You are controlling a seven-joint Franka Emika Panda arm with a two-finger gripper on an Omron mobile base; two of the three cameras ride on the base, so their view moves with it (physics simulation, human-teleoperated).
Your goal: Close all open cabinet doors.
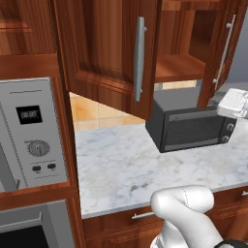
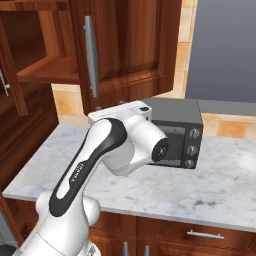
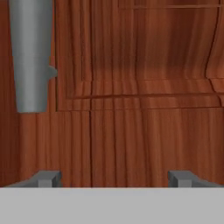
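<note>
Microwave (image 1: 193, 128) on marble counter (image 1: 121, 169) — oven panel (image 1: 31, 135) left.

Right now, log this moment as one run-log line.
task: close cabinet doors | cabinet door: open, swung over counter | gripper: open, facing door panel | microwave: on counter

Base views look forward-down from left and right, sharing microwave (image 1: 191, 128) and counter (image 2: 150, 187); hand view close against cabinet door (image 3: 144, 109).

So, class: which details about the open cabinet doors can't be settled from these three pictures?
- Tall reddish-brown panelled wooden door: top cut off by the frame edge in both base views.
- Second open door at the right in the left base view: mostly cut off.
- Tool: tips spread; contact with the door unclear in the hand view.
</note>
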